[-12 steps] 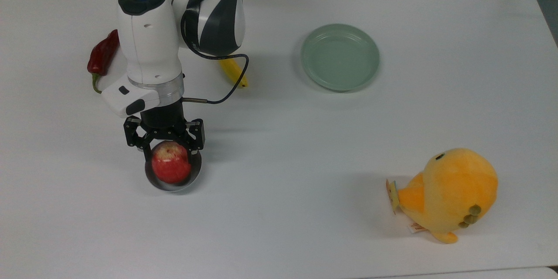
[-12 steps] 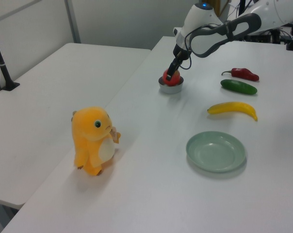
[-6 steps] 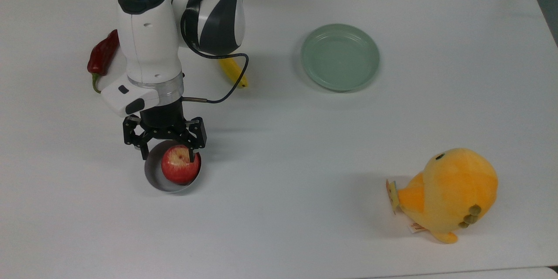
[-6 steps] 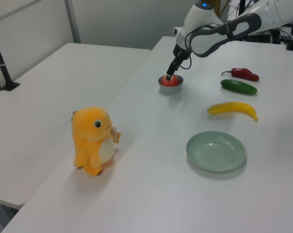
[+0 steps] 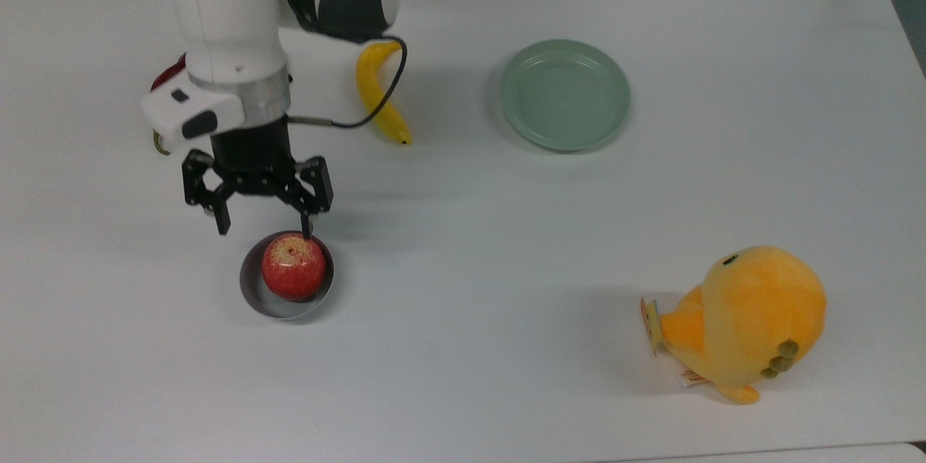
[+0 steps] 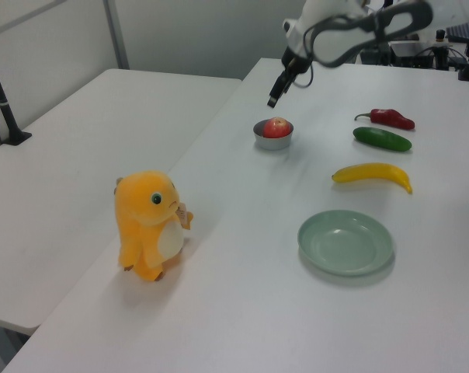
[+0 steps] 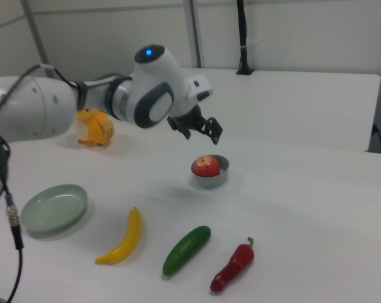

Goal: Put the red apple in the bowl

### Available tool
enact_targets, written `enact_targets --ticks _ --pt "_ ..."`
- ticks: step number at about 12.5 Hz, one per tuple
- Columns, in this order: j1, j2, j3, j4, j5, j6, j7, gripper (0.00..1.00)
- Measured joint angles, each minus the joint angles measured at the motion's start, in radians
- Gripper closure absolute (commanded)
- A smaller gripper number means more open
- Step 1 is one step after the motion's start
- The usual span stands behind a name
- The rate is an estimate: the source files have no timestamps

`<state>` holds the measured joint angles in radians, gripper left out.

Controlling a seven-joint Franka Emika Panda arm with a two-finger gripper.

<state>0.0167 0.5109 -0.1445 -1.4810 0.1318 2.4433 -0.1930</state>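
While hand point(image 5: 262, 226) hangs spread | red apple point(image 5: 293, 267) in bowl point(image 5: 249, 282) | right view: cucumber point(image 7: 187, 249)

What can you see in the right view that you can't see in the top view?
The right view alone shows the green cucumber lying between the banana and the chili pepper. The top view alone shows the whole orange plush toy. Both show the red apple sitting in the bowl, the open gripper above it, and the green plate.
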Motion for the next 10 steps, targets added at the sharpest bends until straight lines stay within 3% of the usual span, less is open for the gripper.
enact_targets --ticks 6,10 --pt "-0.006 -0.270 -0.032 -0.035 0.000 -0.398 0.038 0.00" --pt "-0.009 -0.425 -0.041 -0.053 0.000 -0.620 0.172 0.00"
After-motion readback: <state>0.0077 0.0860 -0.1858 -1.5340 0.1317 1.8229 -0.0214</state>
